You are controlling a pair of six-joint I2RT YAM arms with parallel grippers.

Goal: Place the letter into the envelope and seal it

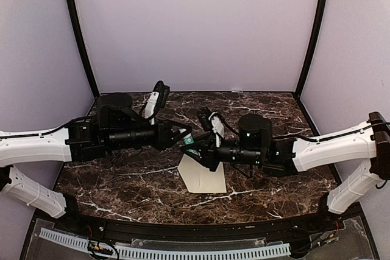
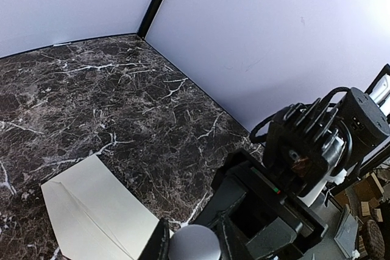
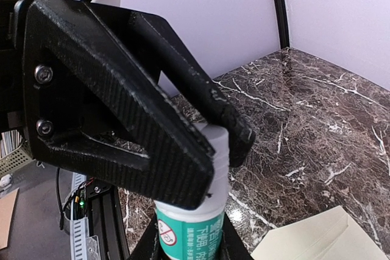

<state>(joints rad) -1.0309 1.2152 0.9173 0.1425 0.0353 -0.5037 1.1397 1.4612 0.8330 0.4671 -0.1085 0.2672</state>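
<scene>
Paper, plain pale cream and matte, makes up the envelope [image 1: 204, 179], which lies flat near the middle of the dark brown, white-veined marble table [image 1: 109, 181]. One pointed corner faces left in the top view, and a straight crease runs across its face. Its far edge is hidden under the grippers, so its long axis cannot be told for sure. Left of the envelope, the left arm [image 1: 33, 144], a white shell over black joints, reaches in level above the table. The left gripper [image 2: 194, 240] hangs just above the envelope's left part, its black fingers [image 3: 152, 144] pinched narrowly on the smooth white cap [image 3: 218, 150] of a glue stick [image 3: 190, 226]. This is a round tube with a green printed label, held above the envelope and clear of the paper. The right gripper [image 3: 186, 243] comes from the other side, its jaws drawn in against the labelled body of the same tube. To the right of the envelope, the right arm [image 1: 332, 147] stretches back to its base. Smooth lavender walls [image 1: 195, 28] stand behind.
</scene>
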